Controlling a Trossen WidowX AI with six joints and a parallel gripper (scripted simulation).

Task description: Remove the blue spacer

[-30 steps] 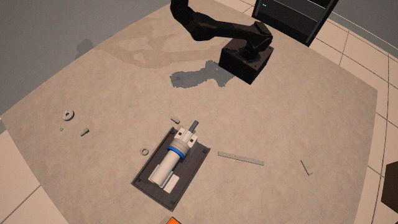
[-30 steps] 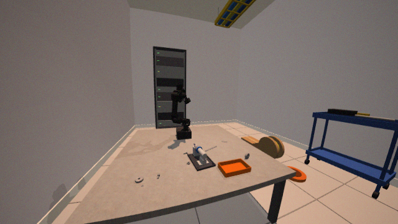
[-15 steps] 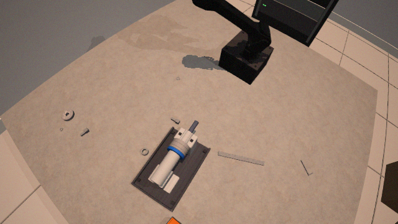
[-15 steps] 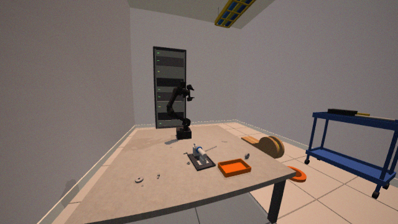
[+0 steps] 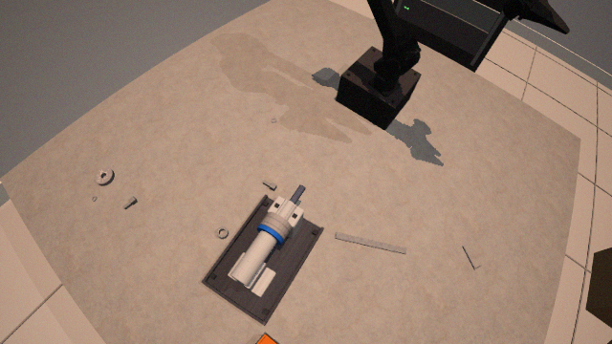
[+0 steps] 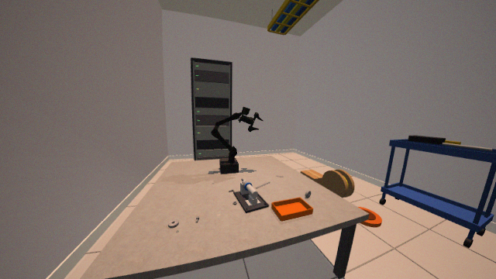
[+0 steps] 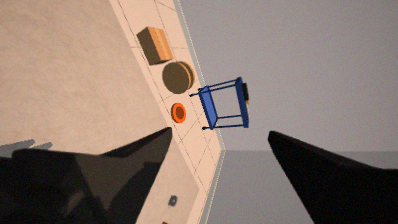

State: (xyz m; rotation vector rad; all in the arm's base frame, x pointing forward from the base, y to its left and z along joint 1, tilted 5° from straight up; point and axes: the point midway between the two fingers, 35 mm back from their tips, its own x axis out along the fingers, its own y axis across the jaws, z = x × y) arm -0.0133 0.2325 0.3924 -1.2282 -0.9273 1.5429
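Note:
The dark shaft (image 5: 297, 193) (image 6: 242, 180) sticks out behind a white end block (image 5: 286, 208). Pale ring-shaped spacers (image 5: 277, 222) sit in a row in front of that block. The blue spacer (image 5: 271, 234) (image 6: 248, 184) is at the row's front end, against the long white round housing (image 5: 253, 258) (image 6: 251, 190). All rest on a dark base plate (image 5: 292, 263) (image 6: 241, 203). Whether the spacers touch each other cannot be told. My gripper (image 6: 260, 125) (image 7: 219, 133) is open and empty, high above the table near the arm's base, far from the shaft.
An orange tray (image 5: 267, 339) (image 6: 292, 209) stands near the base plate. A flat bar (image 5: 370, 243), a hex key (image 5: 469, 258), a small ring (image 5: 222, 232), bolts (image 5: 130, 203) (image 5: 270, 184) and a round flanged part (image 5: 104, 177) (image 6: 173, 224) lie around it on the table.

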